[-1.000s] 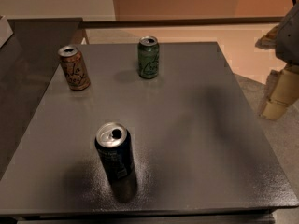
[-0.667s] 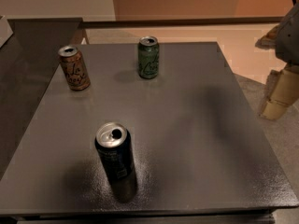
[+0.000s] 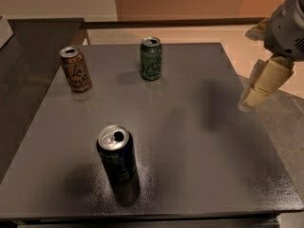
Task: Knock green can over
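Currently the green can [image 3: 151, 58] stands upright at the far middle of the table [image 3: 213, 141], well apart from the gripper [image 3: 254, 96] hanging beyond the right edge, its grip spread wide open.

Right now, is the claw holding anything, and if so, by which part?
Nothing is held. The claw hangs past the right edge of the table, well apart from the green can, which stands upright and untouched at the far side.

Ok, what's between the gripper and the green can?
Nothing; the camera view shows only bare table between the gripper, off its right edge, and the green can.
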